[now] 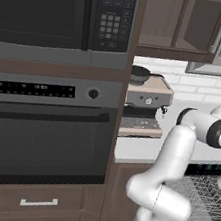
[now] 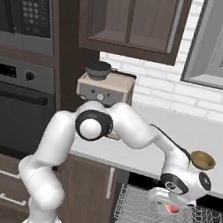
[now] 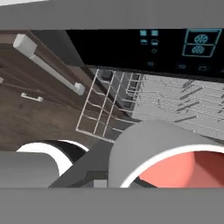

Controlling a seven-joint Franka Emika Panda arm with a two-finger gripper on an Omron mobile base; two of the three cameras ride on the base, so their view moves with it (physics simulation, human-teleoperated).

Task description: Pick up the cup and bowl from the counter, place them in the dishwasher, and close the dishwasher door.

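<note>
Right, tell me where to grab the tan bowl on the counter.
Take the bowl by its rim, coming from above. It stands upright and open-topped near the counter front edge, wider than tall, so pinching one wall looks easier than spanning it.
</note>
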